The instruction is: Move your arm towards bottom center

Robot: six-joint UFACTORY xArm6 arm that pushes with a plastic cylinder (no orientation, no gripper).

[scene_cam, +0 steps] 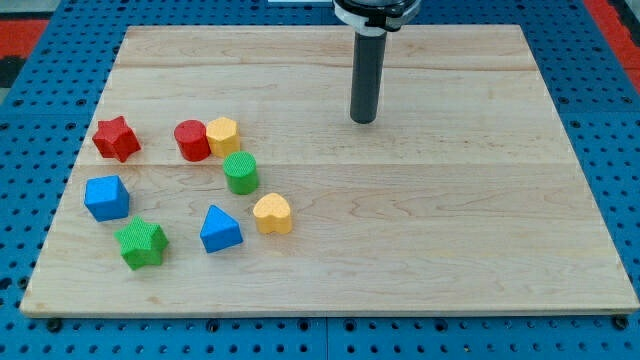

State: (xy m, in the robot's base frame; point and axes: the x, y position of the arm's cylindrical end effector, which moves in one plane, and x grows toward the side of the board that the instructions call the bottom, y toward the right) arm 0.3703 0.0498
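My tip (pixel 363 120) is the lower end of a dark rod coming down from the view's top centre. It rests on the wooden board (pixel 450 220) in the upper middle, apart from every block. The blocks lie to the tip's left and below it: a red star (pixel 116 138), a red cylinder (pixel 191 140) touching a yellow hexagon block (pixel 223 134), a green cylinder (pixel 240 172), a blue cube (pixel 106 197), a green star (pixel 141 243), a blue triangular block (pixel 219 229) and a yellow heart (pixel 272 213). The yellow hexagon is the block nearest the tip.
The board is ringed by a blue perforated surface (pixel 40 120). Red patches show at the top left corner (pixel 20 25) and top right corner (pixel 612 18) of the view.
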